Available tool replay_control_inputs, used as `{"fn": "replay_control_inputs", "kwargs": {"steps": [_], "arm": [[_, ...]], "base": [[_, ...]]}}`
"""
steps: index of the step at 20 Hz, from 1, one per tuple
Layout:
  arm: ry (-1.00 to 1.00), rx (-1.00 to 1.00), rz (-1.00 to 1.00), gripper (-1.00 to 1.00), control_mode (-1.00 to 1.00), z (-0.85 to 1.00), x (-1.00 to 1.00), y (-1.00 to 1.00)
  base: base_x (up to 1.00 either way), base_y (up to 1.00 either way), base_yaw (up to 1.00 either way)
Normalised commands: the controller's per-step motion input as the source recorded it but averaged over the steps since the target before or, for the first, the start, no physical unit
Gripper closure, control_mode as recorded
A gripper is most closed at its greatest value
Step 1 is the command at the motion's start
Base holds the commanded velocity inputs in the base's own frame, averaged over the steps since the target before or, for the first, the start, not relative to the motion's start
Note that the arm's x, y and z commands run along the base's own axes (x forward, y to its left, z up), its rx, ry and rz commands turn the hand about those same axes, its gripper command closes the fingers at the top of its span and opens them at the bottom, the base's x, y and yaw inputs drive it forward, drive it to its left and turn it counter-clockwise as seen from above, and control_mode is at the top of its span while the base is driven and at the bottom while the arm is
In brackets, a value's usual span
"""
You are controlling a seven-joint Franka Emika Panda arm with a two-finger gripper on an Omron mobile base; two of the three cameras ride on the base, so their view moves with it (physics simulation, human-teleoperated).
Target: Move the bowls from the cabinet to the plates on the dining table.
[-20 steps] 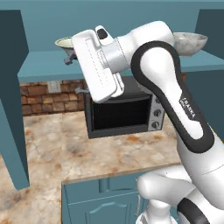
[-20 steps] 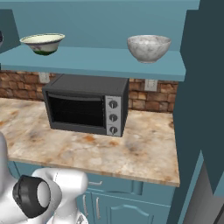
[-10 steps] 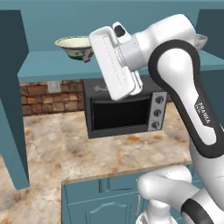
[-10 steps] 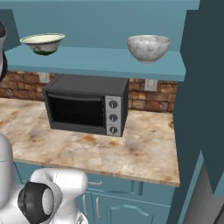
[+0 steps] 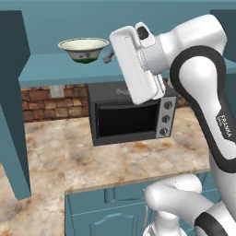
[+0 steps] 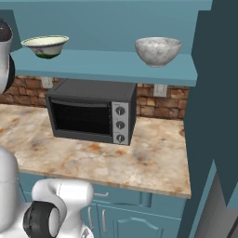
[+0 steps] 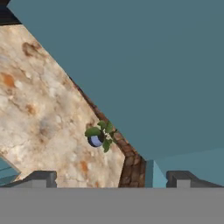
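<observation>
Both bowls sit on the cabinet shelf, well apart: the yellow-green bowl toward one end, the marbled bowl toward the other, each upright and clear of the edge. Neither has been lifted, so the task stands at its opening step.

Your claw is spread wide and carries nothing; its two fingertips stand far apart in the hand view, which looks past the cabinet's teal panel at the stone surface and a small potted plant.

The hand is raised to shelf height just beside the yellow-green bowl, above the toaster oven. It is moving away from this bowl, toward the marbled one; the wide opening suits gripping its rim.
</observation>
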Motion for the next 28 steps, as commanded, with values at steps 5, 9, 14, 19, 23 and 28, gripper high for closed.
{"fn": "replay_control_inputs", "kwargs": {"steps": [5, 9, 14, 19, 23, 28], "arm": [[-0.05, -0.03, -0.03, -1.00, -1.00, -0.04, 0.14, -0.36], [-0.04, -0.04, -0.04, -1.00, -1.00, 0.00, 0.21, -0.36], [-0.04, -0.04, -0.03, -1.00, -1.00, 0.00, 0.29, -0.33], [-0.02, -0.04, -0.03, -1.00, -1.00, -0.01, 0.37, -0.28], [0.00, -0.03, -0.02, -1.00, -1.00, -0.06, 0.44, -0.23], [-0.03, -0.02, -0.02, -1.00, -1.00, -0.10, 0.37, -0.11]], "base": [[0.00, 0.00, 0.00], [0.00, 0.00, 0.00], [0.00, 0.00, 0.00], [0.00, 0.00, 0.00], [0.00, 0.00, 0.00], [0.00, 0.00, 0.00]]}}
